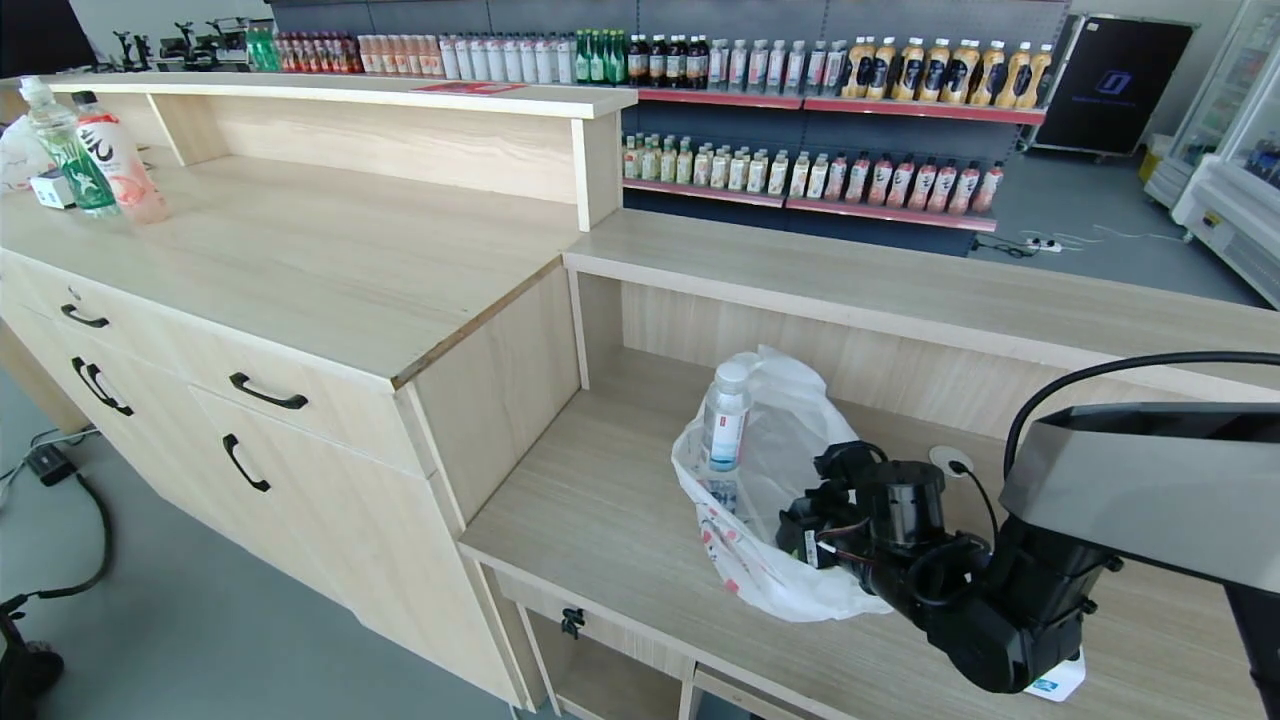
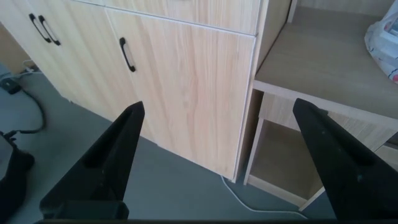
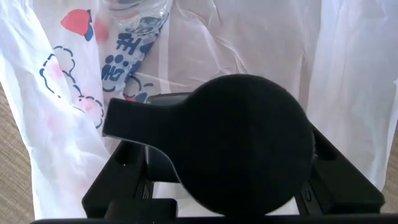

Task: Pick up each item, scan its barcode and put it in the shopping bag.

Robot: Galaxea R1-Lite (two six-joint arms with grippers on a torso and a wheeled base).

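A: What do we see from the head?

B: Our right gripper [image 1: 812,510] is down in the mouth of the shopping bag [image 1: 770,590] on the low counter [image 1: 600,500]. A clear bottle [image 1: 726,415] with a white cap stands in the bag, just past the gripper. The gripper holds something.

A: And from the left wrist?

B: Our left gripper [image 2: 217,112] is spread wide with nothing in it. It is held high in front of a cupboard door [image 2: 186,93]. The bag is well apart from it.

A: The right wrist?

B: White bag plastic is all around and the clear bottle is just ahead. A black round thing [image 3: 242,143] sits right up close. We cannot tell what it is.

A: Which step are we on?

B: Bagging, we think. Next we should let go and lift out without tugging the bag. Then we go for the green bottle [image 1: 62,150] and pink bottle [image 1: 118,160] on the high counter [image 1: 300,260], far from both grippers.
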